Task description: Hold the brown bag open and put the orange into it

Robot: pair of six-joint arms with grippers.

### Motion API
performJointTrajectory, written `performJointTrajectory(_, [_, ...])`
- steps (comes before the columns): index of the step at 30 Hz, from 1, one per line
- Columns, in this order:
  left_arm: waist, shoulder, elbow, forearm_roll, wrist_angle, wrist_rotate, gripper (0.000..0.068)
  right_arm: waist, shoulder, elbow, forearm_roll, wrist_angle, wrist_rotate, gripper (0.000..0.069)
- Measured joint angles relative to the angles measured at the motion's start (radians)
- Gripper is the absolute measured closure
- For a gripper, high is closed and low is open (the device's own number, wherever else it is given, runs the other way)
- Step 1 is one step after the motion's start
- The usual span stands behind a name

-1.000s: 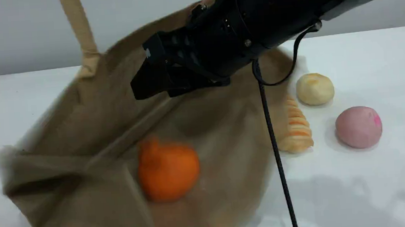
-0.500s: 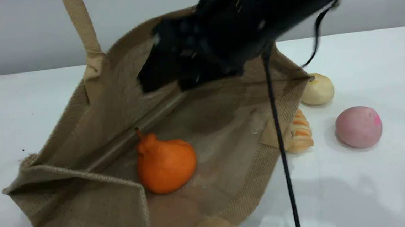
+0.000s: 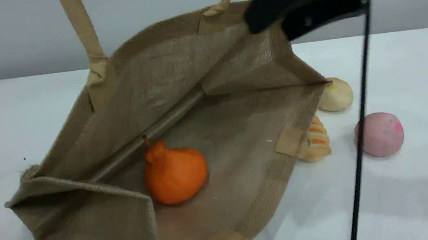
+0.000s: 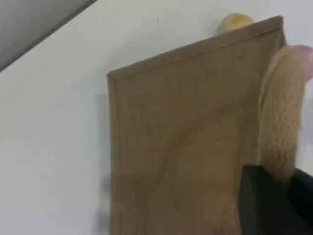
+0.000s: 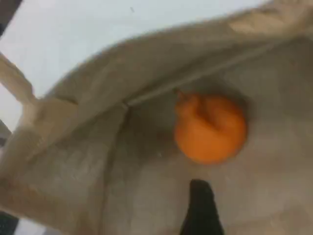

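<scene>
The brown bag (image 3: 210,63) lies on its side with its mouth held wide toward the camera. One beige handle (image 3: 79,27) runs up out of the scene view. In the left wrist view my left gripper (image 4: 283,196) is shut on that handle (image 4: 281,112), above the bag's outer wall (image 4: 186,137). The orange (image 3: 175,175) rests inside on the lower wall, touching no gripper. My right gripper (image 3: 270,32) is blurred above the bag's far rim, its fingers apart with nothing between them. The right wrist view looks down into the bag at the orange (image 5: 210,128) past one fingertip (image 5: 200,205).
Right of the bag on the white table (image 3: 401,58) lie a cream bun (image 3: 336,95), a striped ridged loaf (image 3: 316,142) partly behind the bag's rim, and a pink ball (image 3: 380,134). A black cable (image 3: 359,125) hangs down in front of them.
My right arm has pulled up and to the right, out of the bag's mouth. The orange has stopped rolling and lies still inside. The bag's mouth has spread wider.
</scene>
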Motion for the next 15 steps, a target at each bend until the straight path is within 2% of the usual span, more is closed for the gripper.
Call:
performJointTrajectory(4, [0.000, 0.053, 0.002, -0.044, -0.001, 0.000, 0.0592, -0.042, -0.034, 0.012, 0.006, 0.031, 0.000, 0.0251])
performJointTrajectory(10, [0.000, 0.158, 0.017, -0.059, -0.011, 0.001, 0.0592, -0.070, -0.096, 0.012, -0.012, 0.087, 0.011, 0.0251])
performJointTrajectory(15, [0.000, 0.209, 0.113, -0.135, -0.082, 0.063, 0.0592, -0.070, -0.183, 0.012, -0.096, 0.084, 0.077, 0.0251])
